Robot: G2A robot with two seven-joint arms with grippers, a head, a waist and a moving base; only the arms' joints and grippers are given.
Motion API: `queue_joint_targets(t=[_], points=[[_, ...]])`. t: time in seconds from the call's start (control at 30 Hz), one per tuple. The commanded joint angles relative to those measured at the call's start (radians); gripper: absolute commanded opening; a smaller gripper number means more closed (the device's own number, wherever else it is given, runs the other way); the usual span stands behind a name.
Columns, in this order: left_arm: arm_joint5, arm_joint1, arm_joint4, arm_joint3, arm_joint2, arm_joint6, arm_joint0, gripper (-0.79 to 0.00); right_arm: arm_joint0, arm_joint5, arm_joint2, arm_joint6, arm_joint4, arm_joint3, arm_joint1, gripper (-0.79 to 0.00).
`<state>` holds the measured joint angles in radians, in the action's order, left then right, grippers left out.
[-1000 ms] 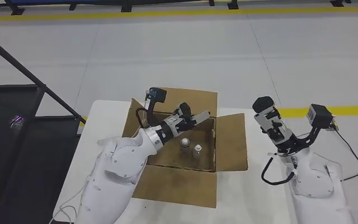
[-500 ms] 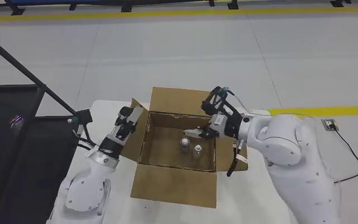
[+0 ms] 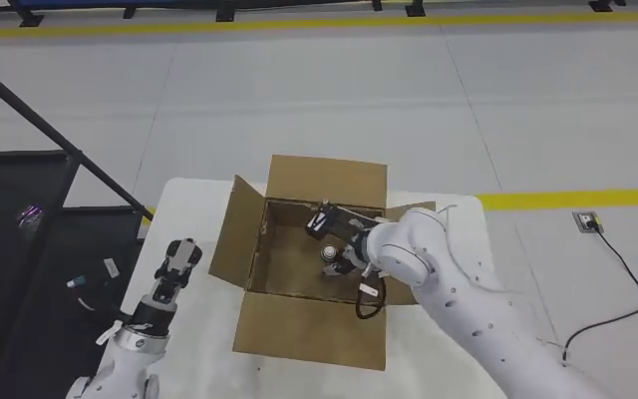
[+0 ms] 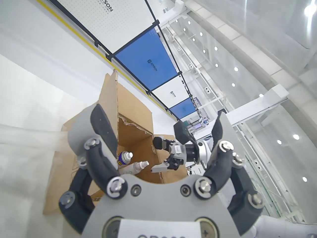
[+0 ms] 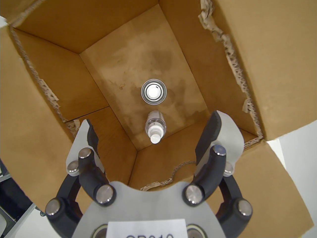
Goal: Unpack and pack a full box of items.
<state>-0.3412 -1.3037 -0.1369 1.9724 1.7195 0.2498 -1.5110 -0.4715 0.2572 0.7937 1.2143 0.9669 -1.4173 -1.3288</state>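
The right claw, spread wide, hung over the box, directly above the upright pump bottle.

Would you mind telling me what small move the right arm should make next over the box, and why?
Probably lower the right gripper straight down onto the small spray bottle: it is open, and the bottle stands upright just below it in the box, apart from the can.
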Motion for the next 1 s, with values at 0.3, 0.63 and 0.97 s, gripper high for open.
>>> queue_joint_targets(t=[0.3, 0.63, 0.97], points=[[-0.061, 0.006, 0.040, -0.023, 0.000, 0.022, 0.002, 0.000, 0.072, -0.096, -0.146, -0.113, 0.061, 0.201, -0.071, 0.000], [-0.075, 0.011, 0.049, -0.051, -0.004, 0.032, -0.010, 0.000, 0.148, -0.122, -0.229, -0.154, 0.043, 0.408, -0.151, -0.132], [-0.074, 0.017, 0.071, -0.077, 0.005, 0.036, -0.005, 0.000, 0.200, -0.083, -0.252, -0.187, -0.017, 0.580, -0.214, -0.785]])
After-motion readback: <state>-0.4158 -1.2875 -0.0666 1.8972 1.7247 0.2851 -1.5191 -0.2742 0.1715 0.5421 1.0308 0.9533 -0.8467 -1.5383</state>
